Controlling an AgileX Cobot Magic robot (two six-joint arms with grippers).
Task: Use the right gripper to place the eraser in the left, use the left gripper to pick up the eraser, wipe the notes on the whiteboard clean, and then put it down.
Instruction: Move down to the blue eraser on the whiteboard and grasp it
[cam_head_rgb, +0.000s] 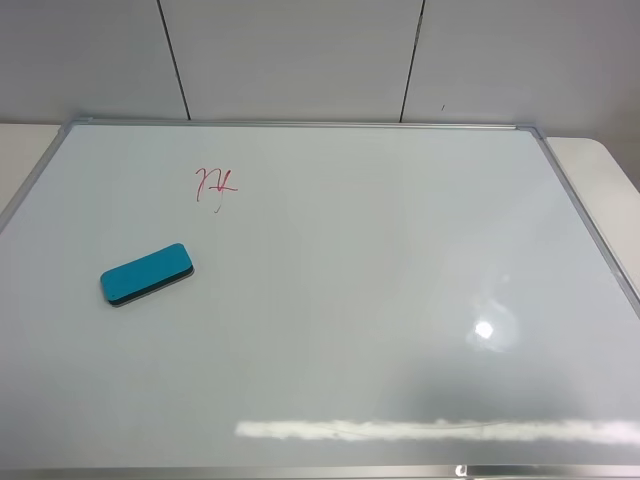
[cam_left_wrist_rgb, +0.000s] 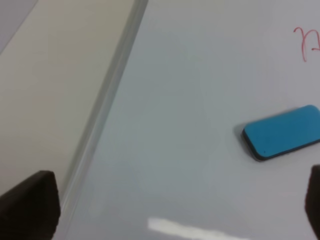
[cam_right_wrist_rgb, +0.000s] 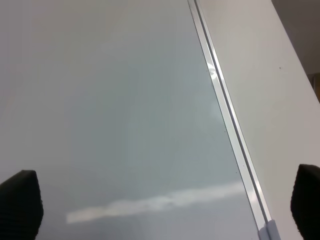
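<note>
Teal eraser (cam_head_rgb: 147, 273) lies flat on the left of the whiteboard (cam_head_rgb: 350, 300) in the high view, near the red notes (cam_head_rgb: 215, 185), not touching them. Left wrist: left gripper (cam_left_wrist_rgb: 172, 205) spread wide, empty, eraser off to one side; I'd centre over it and square the jaws across its short width before descending. Right wrist: right gripper (cam_right_wrist_rgb: 164, 202) equally wide, empty, over bare whiteboard by the frame (cam_right_wrist_rgb: 225, 117)

We see the eraser (cam_head_rgb: 146, 273) teal-blue on top w/ a thin dark underside. The notes (cam_head_rgb: 215, 186): thin red strokes. The whiteboard (cam_head_rgb: 380, 250): plain glossy white, silver frame (cam_head_rgb: 300, 124). The left gripper (cam_left_wrist_rgb: 172, 210) & right gripper (cam_right_wrist_rgb: 164, 210): black. Table (cam_head_rgb: 20, 150) cream; wall (cam_head_rgb: 290, 55) pale grey w/ 2 dark seams (cam_head_rgb: 174, 60).
</note>
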